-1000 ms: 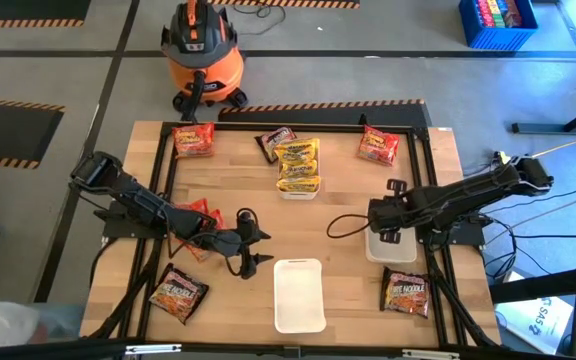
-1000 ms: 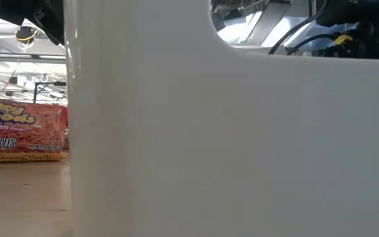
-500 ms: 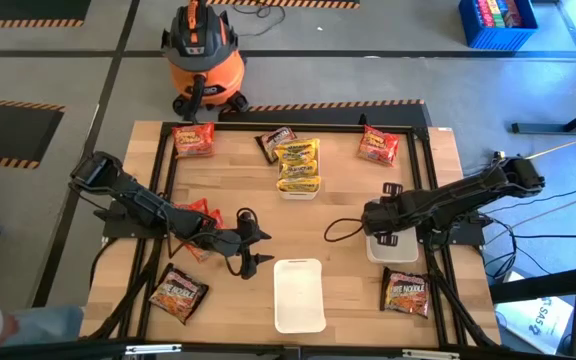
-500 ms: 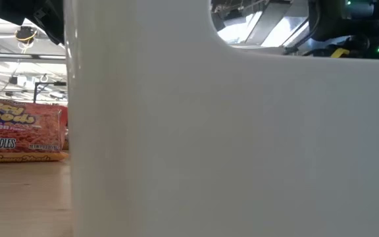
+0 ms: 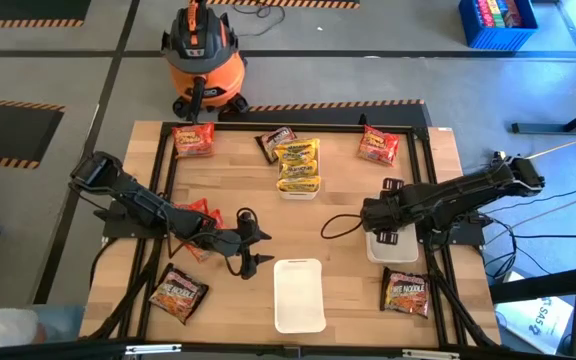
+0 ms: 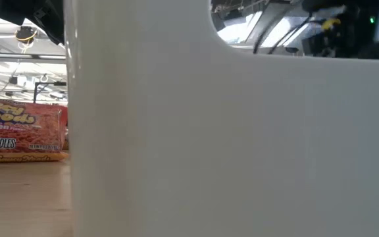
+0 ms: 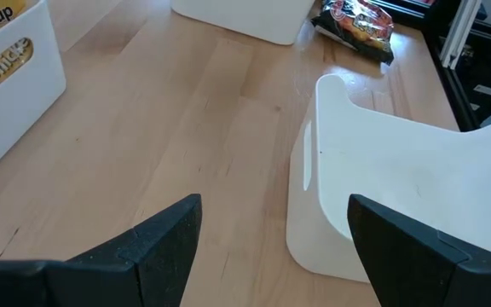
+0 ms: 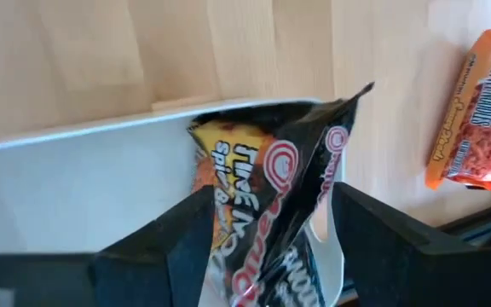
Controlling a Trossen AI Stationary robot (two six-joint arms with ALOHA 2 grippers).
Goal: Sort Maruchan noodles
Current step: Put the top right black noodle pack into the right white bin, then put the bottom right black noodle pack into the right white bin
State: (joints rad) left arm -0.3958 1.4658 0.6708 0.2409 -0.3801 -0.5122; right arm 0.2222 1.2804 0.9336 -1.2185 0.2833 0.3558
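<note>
Right pincer [image 8: 262, 247] hangs over the right tray [image 8: 66, 183], jaws part-open around a dark noodle packet [image 8: 284, 196] standing half inside. It looks light, crinkly and slippery, so pinch a flat edge. Left pincer [image 7: 271, 247] waits wide open mid-bench [image 7: 169, 111].

Workshop: shop vacuum [image 5: 201, 52], hazard-striped (taped) floor [image 5: 28, 105].

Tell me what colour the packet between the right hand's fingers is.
Dark packet, black with red and yellow print; clearest in the right wrist view.
</note>
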